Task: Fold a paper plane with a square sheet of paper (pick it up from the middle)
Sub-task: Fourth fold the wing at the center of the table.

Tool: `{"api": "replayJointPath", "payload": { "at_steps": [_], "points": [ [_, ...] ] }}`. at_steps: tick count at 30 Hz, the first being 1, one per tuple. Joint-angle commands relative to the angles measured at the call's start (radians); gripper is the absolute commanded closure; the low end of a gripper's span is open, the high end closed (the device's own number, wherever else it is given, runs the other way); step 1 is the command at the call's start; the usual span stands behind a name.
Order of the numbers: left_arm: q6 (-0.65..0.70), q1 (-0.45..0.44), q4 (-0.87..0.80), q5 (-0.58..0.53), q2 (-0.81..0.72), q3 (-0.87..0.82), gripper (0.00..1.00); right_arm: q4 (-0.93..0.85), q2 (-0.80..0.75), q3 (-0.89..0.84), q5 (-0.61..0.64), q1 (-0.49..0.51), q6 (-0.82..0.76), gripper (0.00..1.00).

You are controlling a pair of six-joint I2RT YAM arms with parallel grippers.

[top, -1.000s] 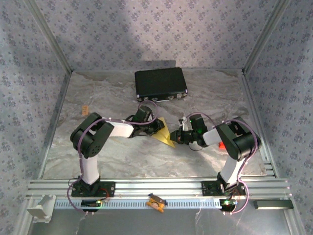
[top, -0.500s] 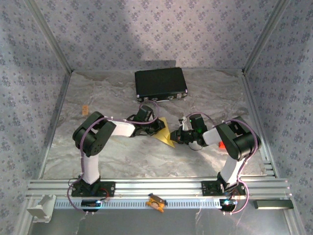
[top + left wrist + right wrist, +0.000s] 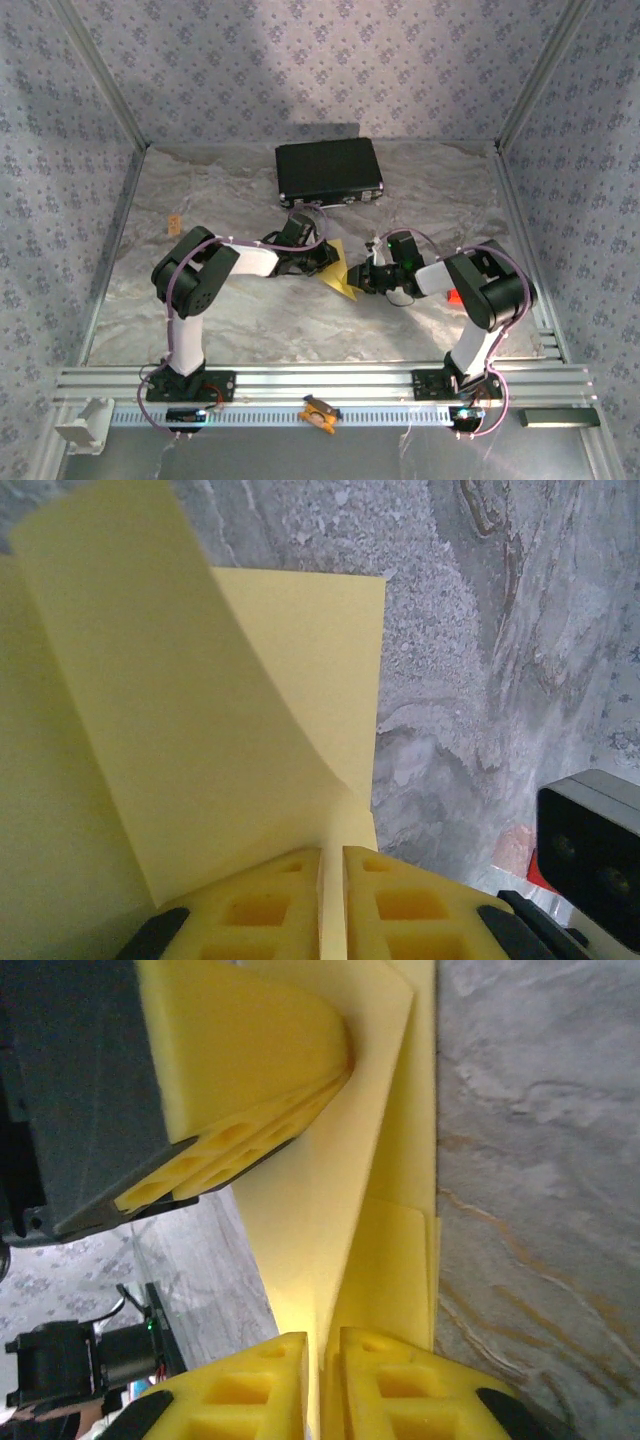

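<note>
My left claw [image 3: 332, 868], pads pressed almost together, pinches a fold of the yellow paper [image 3: 200, 700], which curls up ahead of it. My right claw [image 3: 322, 1360] is opening around the paper's opposite edge, over the table [image 3: 530, 1160], facing the left claw.

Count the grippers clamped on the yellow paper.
1. The left gripper pinches the thin, partly folded yellow paper sheet at one side; the right gripper is opening around it at the facing side.

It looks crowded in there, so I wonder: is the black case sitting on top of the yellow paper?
No, the black case lies toward the far side of the table, well apart from the yellow paper.
</note>
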Motion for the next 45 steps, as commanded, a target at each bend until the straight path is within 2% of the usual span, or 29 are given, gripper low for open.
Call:
{"api": "replayJointPath", "payload": {
  "at_steps": [1,4,13,16,21,24,34,41,45],
  "points": [
    [0.022,-0.008,-0.063,0.008,0.037,0.008,0.87,-0.144,-0.029,-0.003,0.052,-0.003,-0.049,0.79],
    [0.022,-0.009,-0.061,0.009,0.037,0.01,0.87,-0.19,-0.045,-0.001,0.064,0.005,-0.075,0.75],
    [0.022,-0.009,-0.056,0.01,0.037,0.008,0.87,-0.267,-0.082,-0.004,0.086,0.028,-0.107,0.75],
    [0.02,-0.01,-0.055,0.01,0.037,0.008,0.87,-0.289,-0.094,-0.013,0.116,0.032,-0.13,0.8],
    [0.019,-0.009,-0.054,0.01,0.037,0.008,0.87,-0.261,-0.08,-0.024,0.085,0.031,-0.114,0.87],
    [0.02,-0.008,-0.055,0.009,0.036,0.007,0.87,-0.259,-0.077,-0.034,0.089,0.025,-0.108,0.88],
    [0.019,-0.008,-0.052,0.009,0.035,0.003,0.87,-0.272,-0.085,-0.057,0.078,0.022,-0.07,0.8],
    [0.019,-0.008,-0.051,0.01,0.037,0.004,0.87,-0.289,-0.089,-0.07,0.079,0.025,-0.067,0.91],
    [0.019,-0.008,-0.051,0.01,0.037,0.001,0.87,-0.292,-0.089,-0.083,0.086,0.025,-0.056,0.92]
  ]
}}
